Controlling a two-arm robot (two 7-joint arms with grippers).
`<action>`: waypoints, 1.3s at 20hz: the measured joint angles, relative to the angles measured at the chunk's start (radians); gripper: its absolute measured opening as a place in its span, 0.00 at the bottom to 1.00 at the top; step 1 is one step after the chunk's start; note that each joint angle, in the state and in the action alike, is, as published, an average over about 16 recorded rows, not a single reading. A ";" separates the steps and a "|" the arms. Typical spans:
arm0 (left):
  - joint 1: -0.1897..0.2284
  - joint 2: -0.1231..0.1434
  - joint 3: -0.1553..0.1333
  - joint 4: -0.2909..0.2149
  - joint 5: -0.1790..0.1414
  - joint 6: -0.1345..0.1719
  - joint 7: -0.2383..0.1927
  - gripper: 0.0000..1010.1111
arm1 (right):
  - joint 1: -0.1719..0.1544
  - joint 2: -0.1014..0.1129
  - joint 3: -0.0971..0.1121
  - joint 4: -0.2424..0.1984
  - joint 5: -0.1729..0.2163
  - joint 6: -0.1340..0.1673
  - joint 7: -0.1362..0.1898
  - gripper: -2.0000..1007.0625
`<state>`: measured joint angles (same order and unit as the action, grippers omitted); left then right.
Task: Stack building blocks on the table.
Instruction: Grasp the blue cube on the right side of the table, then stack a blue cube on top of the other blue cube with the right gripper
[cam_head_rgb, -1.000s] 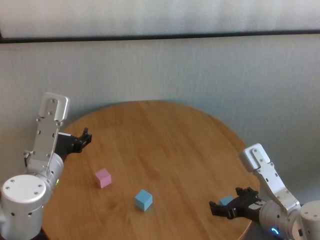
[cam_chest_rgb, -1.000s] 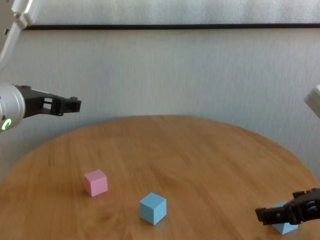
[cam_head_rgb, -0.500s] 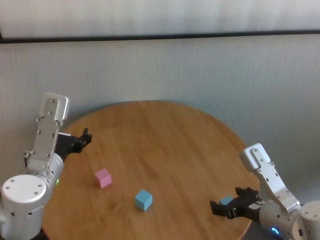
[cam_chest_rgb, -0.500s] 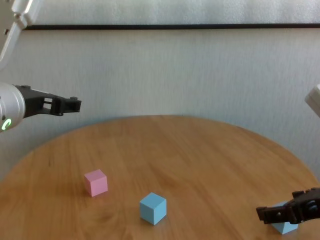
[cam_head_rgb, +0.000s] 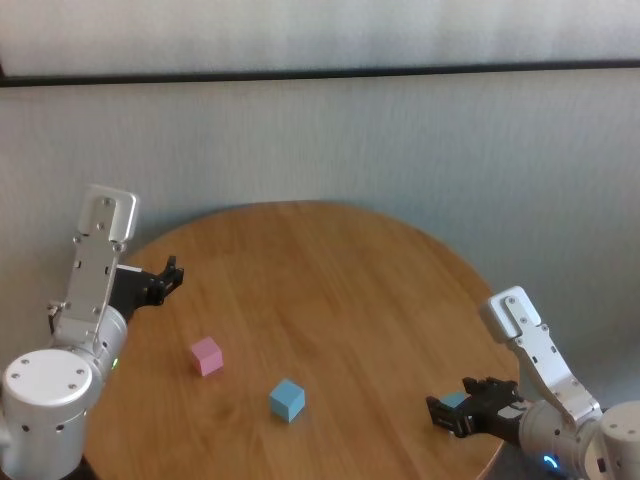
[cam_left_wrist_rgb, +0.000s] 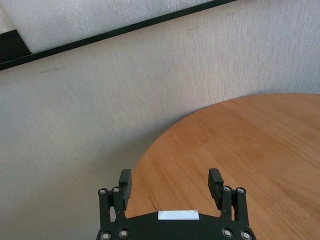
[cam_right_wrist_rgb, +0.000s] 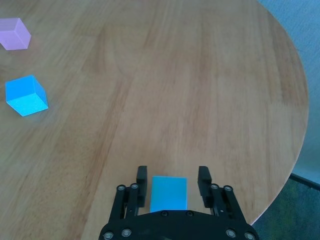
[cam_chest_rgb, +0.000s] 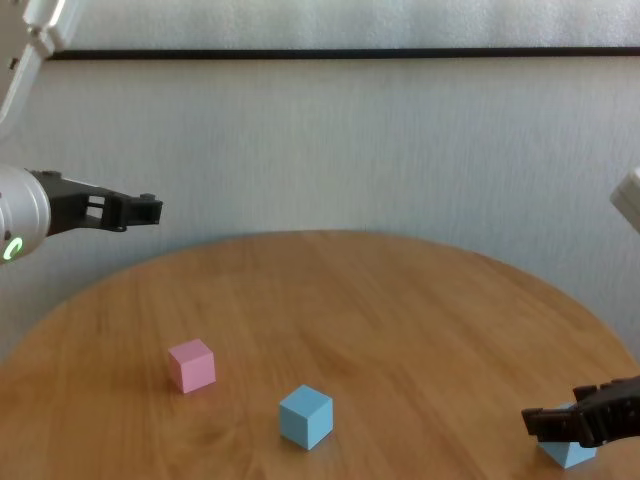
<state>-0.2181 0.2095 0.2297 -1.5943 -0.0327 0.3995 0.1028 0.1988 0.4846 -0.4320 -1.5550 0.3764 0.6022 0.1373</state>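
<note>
While the left gripper (cam_left_wrist_rgb: 170, 186) hangs open and empty over the table's (cam_head_rgb: 320, 270) far left edge, the right gripper (cam_right_wrist_rgb: 173, 181) straddles a blue block (cam_right_wrist_rgb: 168, 193) near the right edge, fingers apart, not visibly clamped. Pink block (cam_head_rgb: 207, 355) and second blue block (cam_head_rgb: 287, 399) lie well to its left.

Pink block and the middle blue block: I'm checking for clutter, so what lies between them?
Nothing; in the head view only bare table separates the pink block from the blue block.
</note>
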 joint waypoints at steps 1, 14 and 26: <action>0.000 0.000 0.000 0.000 0.000 0.000 0.000 0.99 | 0.000 0.000 0.000 0.000 0.000 0.000 0.000 0.65; 0.000 0.000 0.000 0.000 0.000 0.000 0.000 0.99 | 0.000 -0.001 0.000 -0.003 -0.003 -0.021 0.008 0.38; 0.000 0.000 0.000 0.000 0.000 0.000 0.000 0.99 | 0.038 -0.023 -0.022 0.028 -0.047 -0.157 0.093 0.37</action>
<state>-0.2181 0.2096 0.2297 -1.5943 -0.0327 0.3995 0.1028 0.2372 0.4616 -0.4542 -1.5270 0.3297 0.4448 0.2302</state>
